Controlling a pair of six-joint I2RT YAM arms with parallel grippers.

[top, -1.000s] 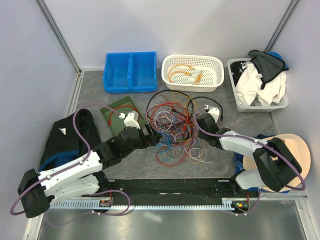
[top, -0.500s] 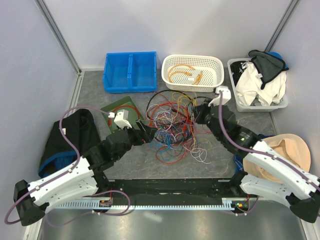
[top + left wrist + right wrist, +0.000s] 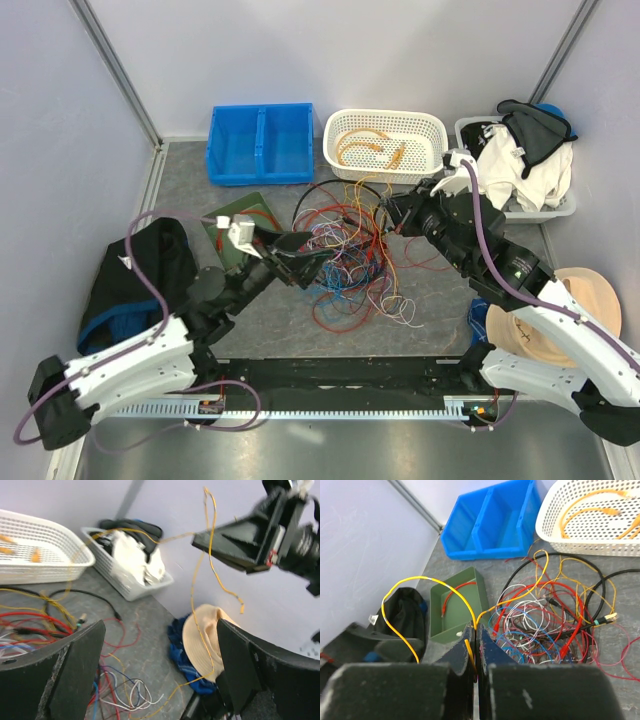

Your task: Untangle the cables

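Observation:
The cables lie in a loose tangle of red, blue, white, black and yellow wires on the grey table; the right wrist view also shows the tangle. My right gripper is raised over the tangle's right side and shut on a yellow cable, which loops up from its tips. The left wrist view shows that gripper with the yellow cable hanging from it. My left gripper is at the tangle's left edge, tilted up, its jaws wide open and empty.
A green tray with a red cable lies left of the tangle. At the back stand a blue bin, a white basket with orange cables and a clothes basket. A black bag lies left, a tan hat right.
My right gripper has risen and moved toward the back with the yellow cable, pulling it up out of the tangle. My left gripper has moved right and tilted upward.

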